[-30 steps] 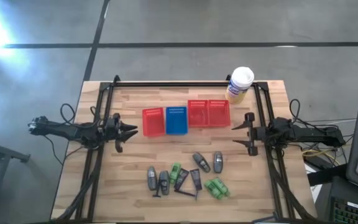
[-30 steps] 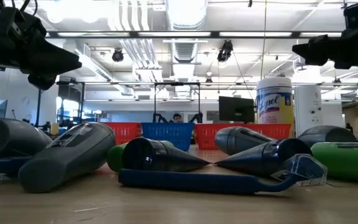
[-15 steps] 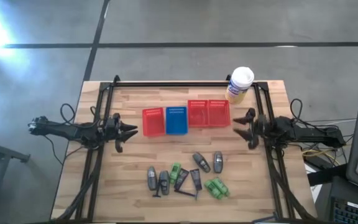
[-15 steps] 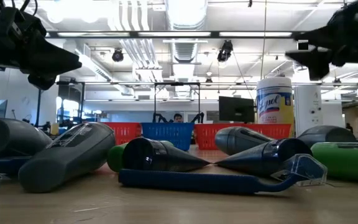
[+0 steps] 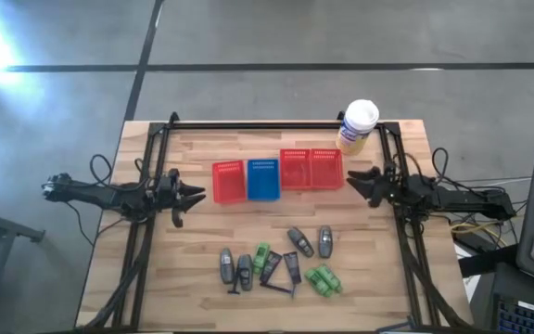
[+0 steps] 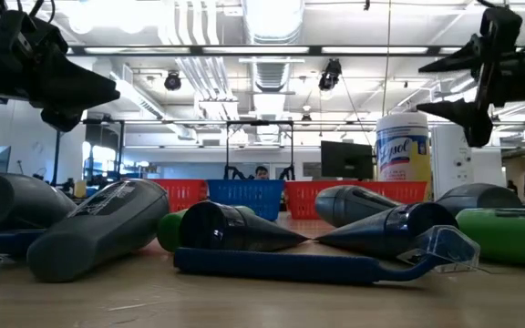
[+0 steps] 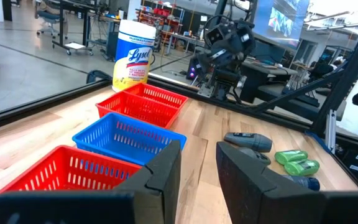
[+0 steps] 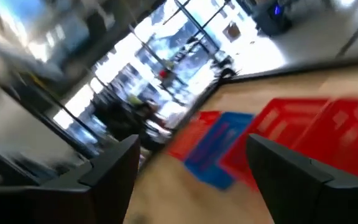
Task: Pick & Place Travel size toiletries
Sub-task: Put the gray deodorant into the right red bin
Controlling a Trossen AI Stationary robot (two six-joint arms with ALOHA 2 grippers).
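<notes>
The travel size toiletries (image 5: 276,262) lie in a loose cluster on the near half of the wooden table: grey bottles (image 5: 225,264), green bottles (image 5: 323,278), dark tubes (image 5: 291,267) and a thin razor-like stick (image 6: 317,266). Each rests on its side. My left gripper (image 5: 193,195) hovers open at the table's left side, next to the baskets. My right gripper (image 5: 355,181) hovers open at the right side, above table height, its fingers one above the other in the low view (image 6: 468,82). The left wrist view shows some toiletries (image 7: 247,142) farther off.
Red baskets (image 5: 228,181) (image 5: 311,169) and a blue basket (image 5: 263,179) stand in a row across the table's middle. A white-lidded yellow canister (image 5: 360,125) stands at the far right corner. A black frame rail (image 5: 276,123) runs along the far edge. Bare wood lies between baskets and toiletries.
My right gripper has rolled about its own axis, so its fingers now stand one above the other instead of side by side, and it has shifted slightly toward the far edge. It has stayed open. The left arm and the toiletries have kept still.
</notes>
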